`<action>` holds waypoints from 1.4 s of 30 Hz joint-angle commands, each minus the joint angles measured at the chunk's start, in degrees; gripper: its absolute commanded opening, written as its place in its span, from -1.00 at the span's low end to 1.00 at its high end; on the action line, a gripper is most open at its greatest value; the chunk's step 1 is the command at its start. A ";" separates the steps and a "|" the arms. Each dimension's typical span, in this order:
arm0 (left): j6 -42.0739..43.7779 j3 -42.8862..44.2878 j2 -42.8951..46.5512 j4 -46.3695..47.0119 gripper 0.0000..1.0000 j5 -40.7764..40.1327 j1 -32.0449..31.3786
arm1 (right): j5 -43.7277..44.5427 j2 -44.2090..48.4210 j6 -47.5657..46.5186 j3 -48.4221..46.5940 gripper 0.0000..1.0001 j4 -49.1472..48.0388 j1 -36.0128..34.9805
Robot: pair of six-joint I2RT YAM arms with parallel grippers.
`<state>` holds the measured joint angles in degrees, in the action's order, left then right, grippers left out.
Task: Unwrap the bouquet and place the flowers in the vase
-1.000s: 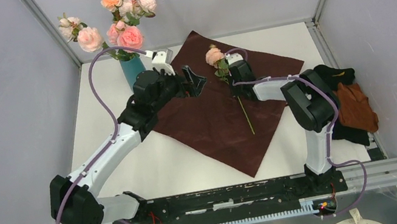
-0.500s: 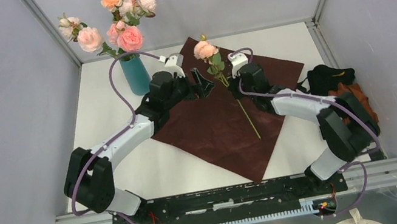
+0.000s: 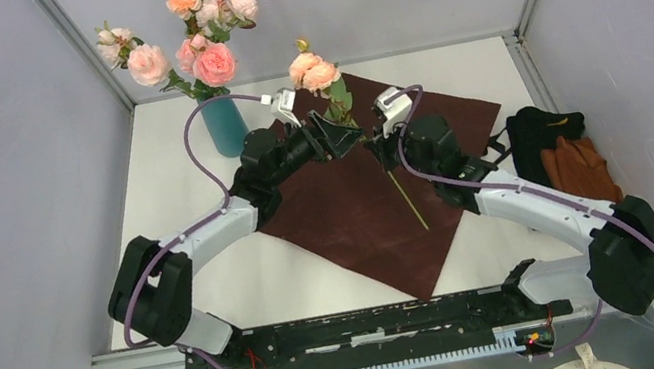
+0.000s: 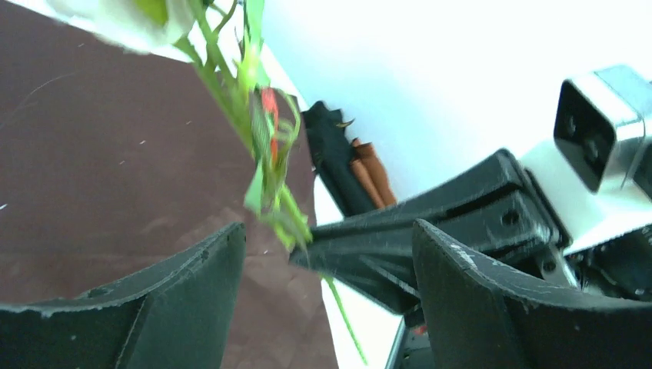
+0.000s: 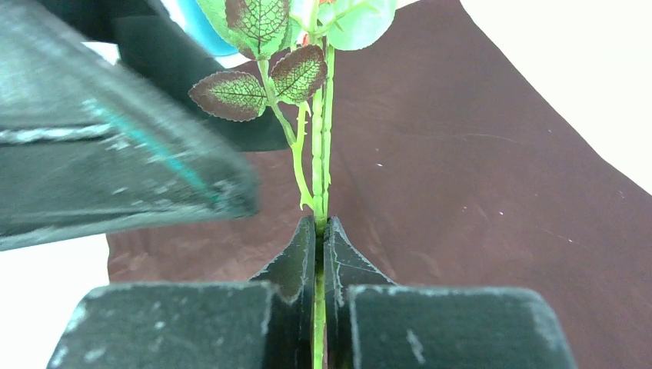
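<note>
Toward twelve o'clock, right gripper (image 5: 319, 231) pinches a flower stem (image 5: 317, 154), left gripper (image 4: 327, 234) gaping around it. Mistimed release could drop it.

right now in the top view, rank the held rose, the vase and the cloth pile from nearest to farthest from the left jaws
1. held rose: centre, its stem running right alongside
2. vase: back left, holding the other flowers
3. cloth pile: far right edge, clearly the farthest
</note>
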<state>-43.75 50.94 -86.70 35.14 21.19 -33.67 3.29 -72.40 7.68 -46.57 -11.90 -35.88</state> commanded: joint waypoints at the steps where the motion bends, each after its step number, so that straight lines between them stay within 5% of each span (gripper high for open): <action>1: -7.93 -0.14 -2.52 13.58 0.68 4.70 -0.08 | 1.80 3.33 -1.43 -0.15 -1.00 -0.62 -2.42; 10: -8.94 -1.07 -3.76 16.05 0.34 4.57 -0.10 | 4.06 7.22 -1.60 0.31 -1.00 -0.32 -5.11; 22: -8.13 -1.37 -3.36 15.43 -0.96 4.02 -0.29 | 3.39 7.79 -0.86 1.30 -1.00 -1.22 -5.61; 26: -7.06 -0.94 -2.70 13.97 -0.96 4.07 -0.37 | 3.81 7.99 -1.18 1.81 -0.98 -1.56 -5.63; 28: -4.60 0.44 -1.58 10.23 -0.96 3.46 -0.32 | 4.71 8.19 -1.34 2.21 -0.74 -1.78 -5.68; 32: 8.81 11.28 2.01 -12.27 -0.96 -6.14 -0.29 | 7.49 10.23 -0.89 4.51 -0.37 -3.20 -5.66; 42: 31.70 42.61 1.79 -39.43 -0.96 -36.37 1.36 | 12.99 13.21 -2.21 7.89 -0.35 -4.18 -5.69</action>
<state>-24.80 83.90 -86.83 5.93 -0.27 -33.50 13.28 -59.70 6.46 -39.13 -13.39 -41.28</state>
